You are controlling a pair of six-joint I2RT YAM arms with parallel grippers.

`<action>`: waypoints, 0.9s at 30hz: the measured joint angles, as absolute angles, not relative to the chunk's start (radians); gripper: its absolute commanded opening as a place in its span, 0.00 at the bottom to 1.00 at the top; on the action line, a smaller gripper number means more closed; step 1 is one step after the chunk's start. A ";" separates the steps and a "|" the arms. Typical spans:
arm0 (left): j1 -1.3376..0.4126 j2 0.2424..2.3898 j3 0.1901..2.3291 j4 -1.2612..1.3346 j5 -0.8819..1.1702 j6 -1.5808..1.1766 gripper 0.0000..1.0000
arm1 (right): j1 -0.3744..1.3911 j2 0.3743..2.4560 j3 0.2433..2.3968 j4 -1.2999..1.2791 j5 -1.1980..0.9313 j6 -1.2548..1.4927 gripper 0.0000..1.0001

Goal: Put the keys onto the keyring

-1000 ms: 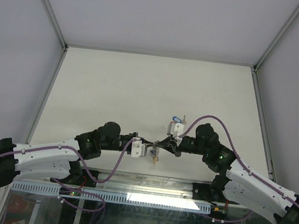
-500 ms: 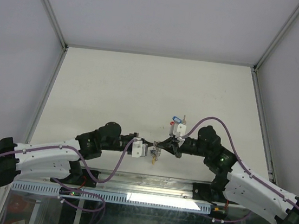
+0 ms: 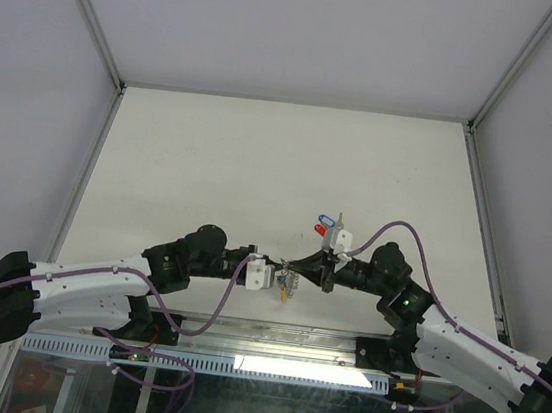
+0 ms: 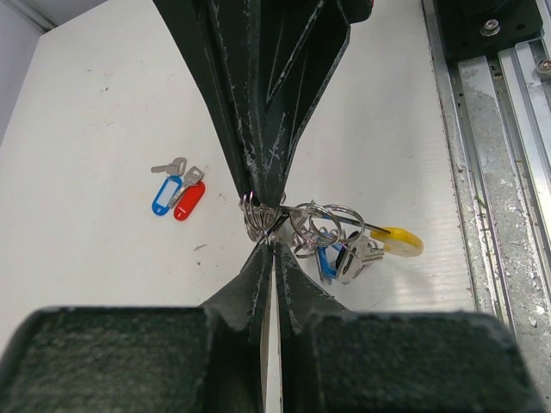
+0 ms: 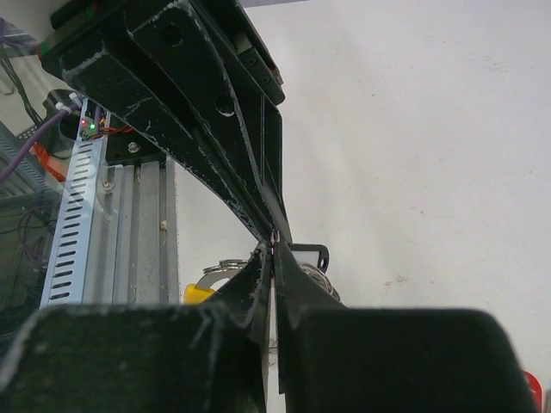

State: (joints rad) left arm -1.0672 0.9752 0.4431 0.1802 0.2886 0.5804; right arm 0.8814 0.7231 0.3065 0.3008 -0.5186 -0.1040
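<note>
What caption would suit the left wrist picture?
Two sets of jaws pinch the keyring; two tagged keys lie aside on the table.

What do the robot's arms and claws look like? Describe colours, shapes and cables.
The left arm and right arm have white links, black joints and rounded black ends. A purple cable runs along each. The left claw and right claw each have two black tapering fingers, scuffed whitish.

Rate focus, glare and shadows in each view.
Top external: even, soft light; a bright reflection on the near rail. Left wrist: keyring and loose keys sharp, near jaws blurred. Right wrist: own jaws dark and soft, table bright, nearly shadowless.
</note>
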 measured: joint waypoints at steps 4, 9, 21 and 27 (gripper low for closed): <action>-1.067 0.976 0.443 0.181 0.289 0.578 0.00 | 0.881 0.729 0.272 0.385 -0.509 -0.067 0.00; -1.067 0.982 0.443 0.193 0.290 0.569 0.00 | 0.881 0.735 0.240 0.479 -0.491 -0.029 0.00; -1.068 0.964 0.442 0.224 0.289 0.541 0.17 | 0.881 0.740 0.175 0.655 -0.459 0.028 0.00; -1.068 0.895 0.420 0.284 0.284 0.500 0.23 | 0.881 0.727 0.168 0.669 -0.459 0.028 0.00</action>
State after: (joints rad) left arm -1.0676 0.8948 0.4198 0.2844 0.2844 0.4999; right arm 0.8814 0.7269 0.1680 0.6689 -0.4591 0.0284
